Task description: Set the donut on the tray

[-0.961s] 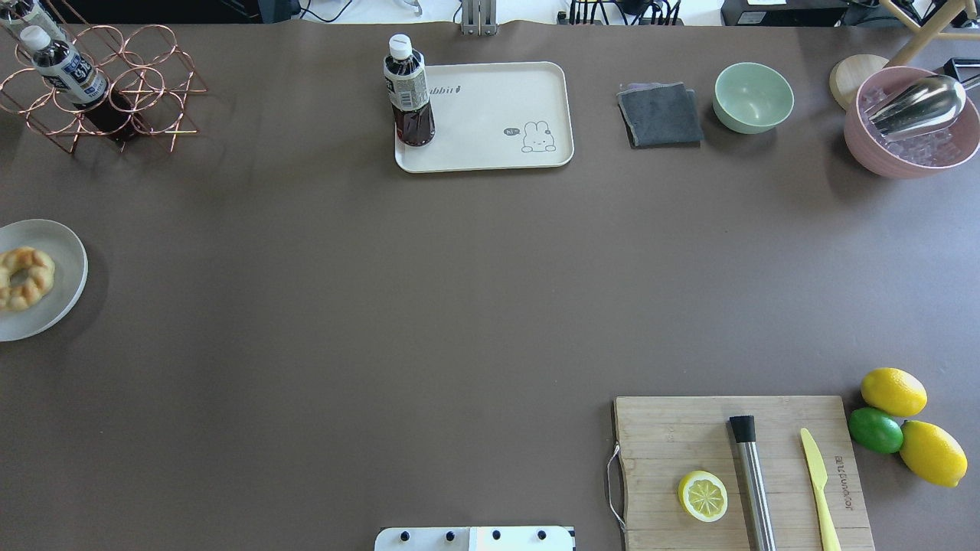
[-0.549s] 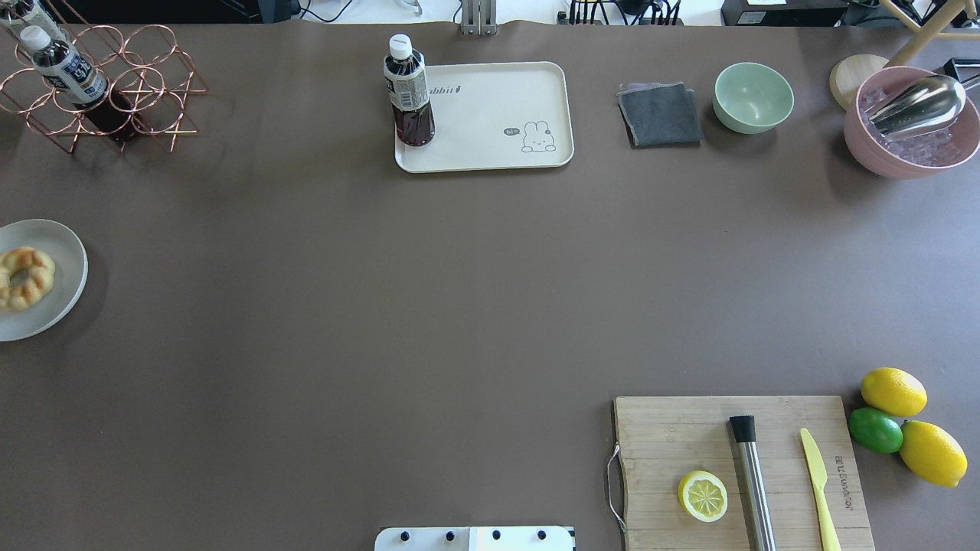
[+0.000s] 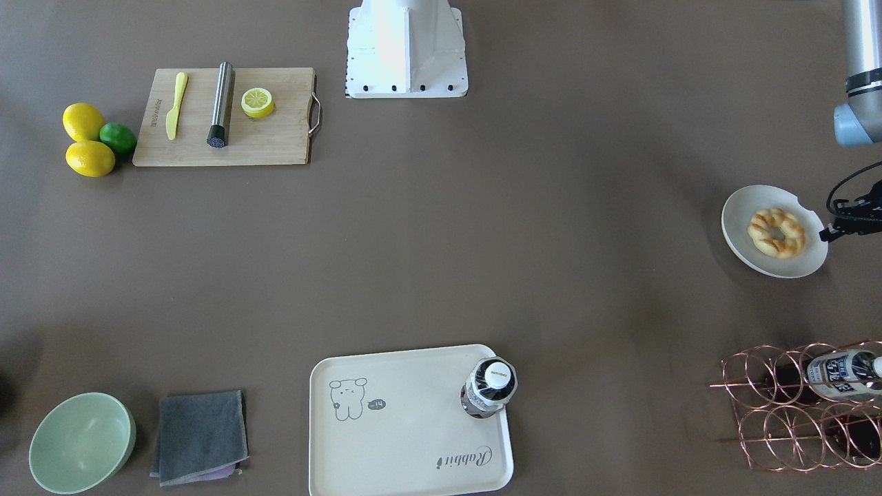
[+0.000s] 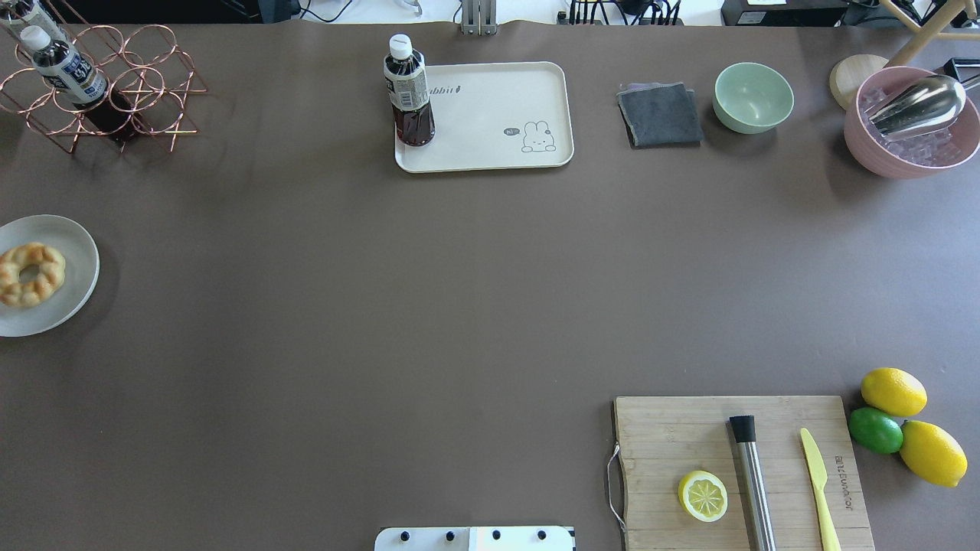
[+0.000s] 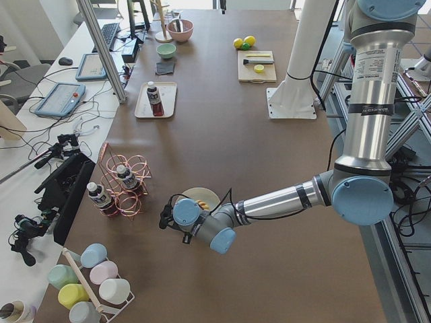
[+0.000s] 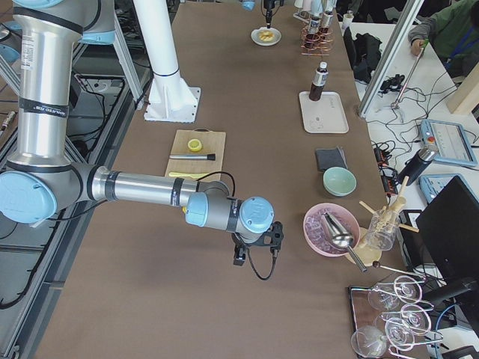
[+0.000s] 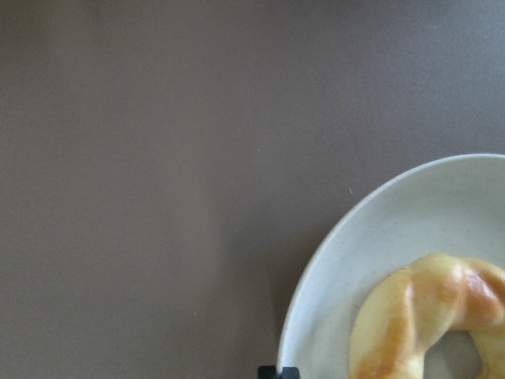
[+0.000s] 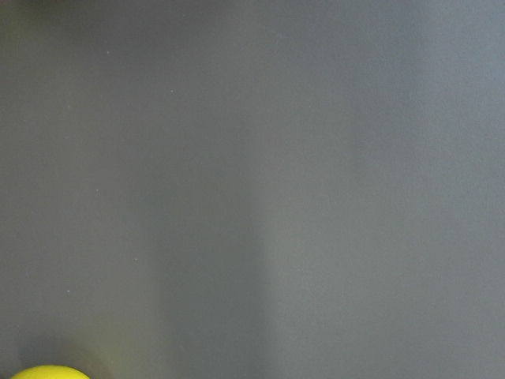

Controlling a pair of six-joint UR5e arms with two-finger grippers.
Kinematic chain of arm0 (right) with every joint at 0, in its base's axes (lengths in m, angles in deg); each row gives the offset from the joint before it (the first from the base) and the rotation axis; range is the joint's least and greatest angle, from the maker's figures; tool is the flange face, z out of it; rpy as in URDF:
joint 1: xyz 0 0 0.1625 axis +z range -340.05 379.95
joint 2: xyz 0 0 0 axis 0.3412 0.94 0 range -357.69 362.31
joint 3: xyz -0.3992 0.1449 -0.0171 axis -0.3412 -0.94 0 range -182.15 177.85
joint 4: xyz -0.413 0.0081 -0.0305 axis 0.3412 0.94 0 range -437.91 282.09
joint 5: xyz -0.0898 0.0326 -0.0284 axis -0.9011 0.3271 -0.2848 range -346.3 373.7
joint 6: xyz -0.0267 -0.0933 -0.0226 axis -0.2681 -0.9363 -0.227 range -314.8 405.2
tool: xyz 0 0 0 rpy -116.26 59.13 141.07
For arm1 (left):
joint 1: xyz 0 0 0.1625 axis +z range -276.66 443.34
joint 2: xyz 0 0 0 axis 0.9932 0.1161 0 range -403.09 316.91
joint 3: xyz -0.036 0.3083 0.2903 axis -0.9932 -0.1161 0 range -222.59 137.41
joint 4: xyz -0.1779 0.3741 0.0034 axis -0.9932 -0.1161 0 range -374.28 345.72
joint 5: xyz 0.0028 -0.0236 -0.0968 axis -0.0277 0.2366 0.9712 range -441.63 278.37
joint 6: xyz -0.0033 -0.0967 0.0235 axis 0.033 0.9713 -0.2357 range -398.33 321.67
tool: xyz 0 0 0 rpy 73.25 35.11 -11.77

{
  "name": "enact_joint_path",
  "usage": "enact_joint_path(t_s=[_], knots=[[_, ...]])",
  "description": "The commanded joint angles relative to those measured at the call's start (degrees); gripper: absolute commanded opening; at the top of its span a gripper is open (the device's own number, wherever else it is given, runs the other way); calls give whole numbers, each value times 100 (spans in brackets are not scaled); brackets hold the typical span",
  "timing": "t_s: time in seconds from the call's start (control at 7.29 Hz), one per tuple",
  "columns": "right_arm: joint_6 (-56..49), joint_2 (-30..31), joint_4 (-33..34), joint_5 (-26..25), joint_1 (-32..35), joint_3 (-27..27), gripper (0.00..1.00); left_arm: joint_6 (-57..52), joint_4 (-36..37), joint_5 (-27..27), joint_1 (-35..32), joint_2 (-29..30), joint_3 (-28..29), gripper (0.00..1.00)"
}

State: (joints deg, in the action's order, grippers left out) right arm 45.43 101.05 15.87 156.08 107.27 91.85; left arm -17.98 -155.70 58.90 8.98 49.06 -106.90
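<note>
Golden donut (image 3: 776, 233) on plate (image 3: 736, 222), seemingly just beside left jaws

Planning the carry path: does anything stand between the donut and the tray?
Nothing on the table between donut and tray, but a bottle stands on the tray's side facing the donut.

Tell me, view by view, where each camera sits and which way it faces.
Front-facing: across the table, looking steeply down at the robot's base; left arm at the right edge, by the donut.
Overhead: behind the robot, looking forward and down; only the base shows.
Exterior left: table's end, looking along it; left arm near.
Exterior right: opposite end; right arm near.
Left wrist: down onto plate and donut.
Right wrist: down onto bare table.
Front-facing and overhead share the tray with its bottle.
</note>
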Motion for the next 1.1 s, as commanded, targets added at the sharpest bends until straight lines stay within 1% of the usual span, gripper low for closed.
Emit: enact_joint_path(t_s=[0.0,0.27,0.41,0.55,0.69,0.82,0.96], knots=[[13,-22,0,9,-5,4,100,782,8,202,0,5,-501,0],[22,-127,0,0,-5,82,100,1852,-9,247,0,49,-1151,0],[13,-145,0,-61,4,335,100,2450,-9,230,113,75,-1519,0],[-30,-154,-9,-305,4,633,100,2865,0,151,418,75,-1897,0],[-57,-154,-296,-769,4,897,100,3313,0,116,674,84,-2214,0],[-49,-154,-569,-808,-31,935,100,3813,26,-355,1050,162,-2565,0],[39,-223,-580,-852,-249,1048,100,4340,52,-916,1698,250,-2821,0]])
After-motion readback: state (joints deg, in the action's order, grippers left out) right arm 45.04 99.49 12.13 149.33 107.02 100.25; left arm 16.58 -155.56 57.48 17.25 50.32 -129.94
